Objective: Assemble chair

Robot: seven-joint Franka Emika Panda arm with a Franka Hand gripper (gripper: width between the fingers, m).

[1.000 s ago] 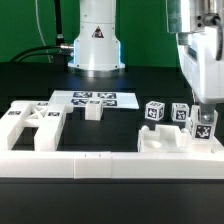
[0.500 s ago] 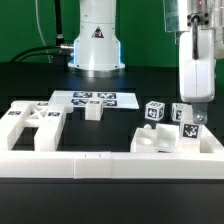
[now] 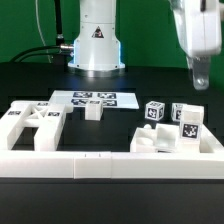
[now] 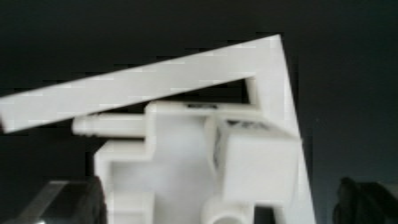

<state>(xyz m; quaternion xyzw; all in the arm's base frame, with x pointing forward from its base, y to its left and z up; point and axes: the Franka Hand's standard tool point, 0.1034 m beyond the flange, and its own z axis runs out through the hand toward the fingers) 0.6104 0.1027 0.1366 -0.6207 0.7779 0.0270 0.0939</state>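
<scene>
Jaws apart, empty, high over the black counter [image 3: 120, 128].
Your gripper [image 3: 199, 78] hangs above the small white tagged plastic leg cube [image 3: 188, 122], clear of it. The flat white slotted plastic panel [image 3: 35, 125] lies well apart, at the exterior view's left.

marker board [image 3: 93, 99]: flat, mid-table | white border rail [image 3: 110, 162]: along front edge | black table [image 3: 40, 85] | green backdrop [image 3: 20, 25] behind

Arm [image 3: 195, 25] cut off by the top edge at the exterior view's far right; fingers [image 3: 199, 74] only dim smears in the blurred wrist view; leg cubes [image 3: 154, 111] carry tags too small to read; near rail [image 3: 100, 163] runs off both side edges.
</scene>
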